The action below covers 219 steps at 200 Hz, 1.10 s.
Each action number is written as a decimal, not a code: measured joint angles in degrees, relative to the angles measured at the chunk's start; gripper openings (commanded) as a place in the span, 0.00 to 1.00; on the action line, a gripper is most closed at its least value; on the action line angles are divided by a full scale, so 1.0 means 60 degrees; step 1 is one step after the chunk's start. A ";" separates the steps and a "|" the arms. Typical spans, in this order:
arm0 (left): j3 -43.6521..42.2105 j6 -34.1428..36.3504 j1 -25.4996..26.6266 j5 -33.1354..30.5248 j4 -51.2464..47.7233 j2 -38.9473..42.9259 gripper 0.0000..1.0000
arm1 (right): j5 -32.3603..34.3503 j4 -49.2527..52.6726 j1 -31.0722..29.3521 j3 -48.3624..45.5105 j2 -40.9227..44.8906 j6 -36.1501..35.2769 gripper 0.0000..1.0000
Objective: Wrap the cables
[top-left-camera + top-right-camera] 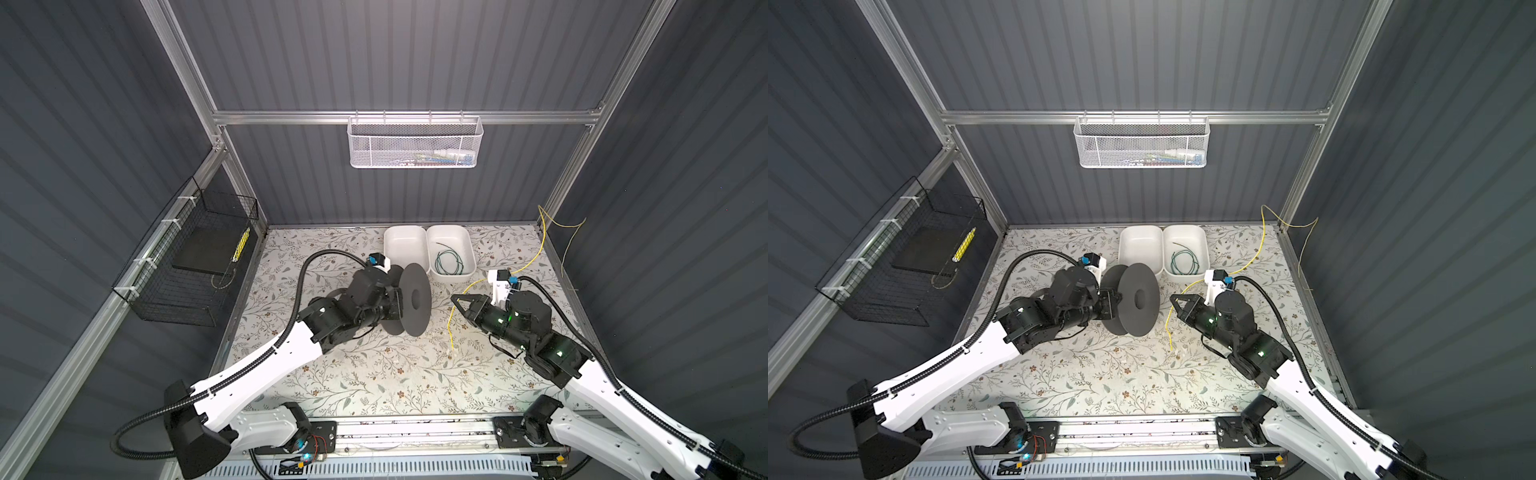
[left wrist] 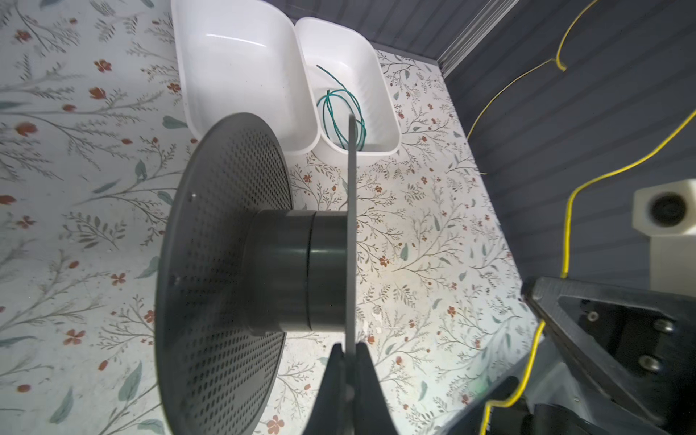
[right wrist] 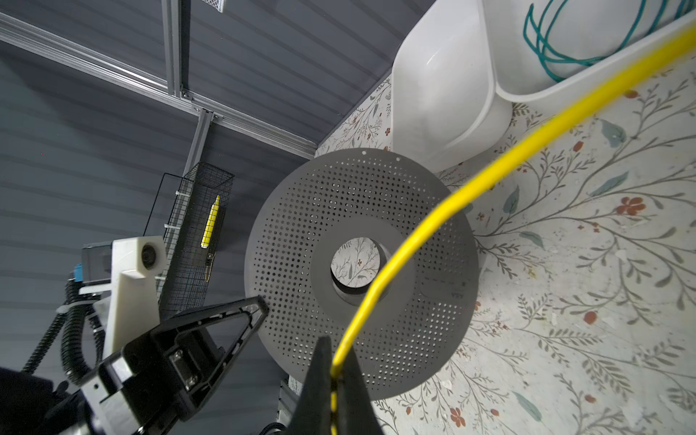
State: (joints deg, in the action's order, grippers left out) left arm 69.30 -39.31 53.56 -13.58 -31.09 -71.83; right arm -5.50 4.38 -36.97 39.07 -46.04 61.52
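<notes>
Yellow cable (image 1: 449, 328): thin, bright, a single length. It is held in the right tool (image 1: 456, 298) at centre right of both top views, with the fingers closed tight on it. Below the grip a short tail hangs over the floral worktop (image 1: 374, 374), and its tip is in the air. Behind the grip the yellow cable arcs back past the wrist, runs toward the right rear corner of the enclosure, climbs the corner post and hangs over the right wall. A gap separates it from the spool (image 1: 415, 299) in both top views.

Green cable (image 2: 327, 109): thin, dark, loosely coiled. It lies inside the right bin (image 1: 465, 249), one of two white bins touching side by side at the rear centre of the worktop. The left bin (image 1: 405, 245) stands just behind the spool.

Spool: dark grey, with two round perforated flanges on a plain hub that has a hole through it. The axis is level and the flanges are upright, at the centre of both top views, just in front of the bins. Whether its lower rim touches the worktop cannot be told.

Left tool (image 2: 348, 357): closed on the rim of the flange that faces the right tool, one finger on either side of the thin edge.

Black wire basket (image 1: 187, 266): fixed on the left wall.

White mesh basket (image 1: 415, 145): hung on the rear rail, at upper centre.
</notes>
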 measured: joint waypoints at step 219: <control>0.2047 -0.1406 0.2193 -0.4415 -0.1388 -0.3843 0.00 | 0.0393 0.0503 0.0004 -0.0011 0.0801 -0.0044 0.00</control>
State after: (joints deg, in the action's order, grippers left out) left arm 81.58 -47.75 66.72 -40.07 -39.42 -94.89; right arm -3.14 7.40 -36.95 39.00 -41.23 61.25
